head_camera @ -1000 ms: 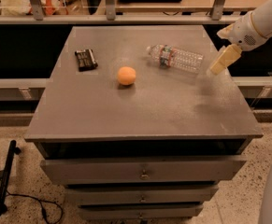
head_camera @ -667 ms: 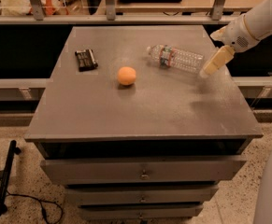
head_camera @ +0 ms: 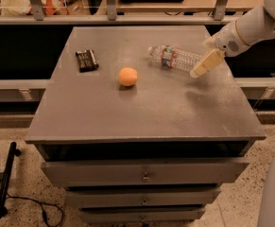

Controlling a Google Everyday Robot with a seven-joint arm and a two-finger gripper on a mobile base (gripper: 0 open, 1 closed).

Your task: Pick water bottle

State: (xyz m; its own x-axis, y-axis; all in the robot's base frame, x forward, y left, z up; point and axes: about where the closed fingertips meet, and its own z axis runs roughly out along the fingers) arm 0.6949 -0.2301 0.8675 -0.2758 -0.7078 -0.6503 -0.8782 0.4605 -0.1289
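Nearest, below the jaws: grey metal drawers [head_camera: 144, 174] under the grey flat-topped counter [head_camera: 141, 112]. Farther in, well left of the jaws, a small round orange ball [head_camera: 127, 76]. Then the tan jaws, over the counter's right side, tilted down leftward; spread wide; starting to close or not, cannot tell. Just beside their tip, lying flat, the small clear ribbed plastic water bottle [head_camera: 177, 58], white cap pointing away from them. Far left, a flat black rectangular packet [head_camera: 87, 60].

The white arm [head_camera: 250, 27] enters from the 2 o'clock corner, sloping down toward 8 o'clock. Its tan gripper [head_camera: 204, 64] hangs right of centre.
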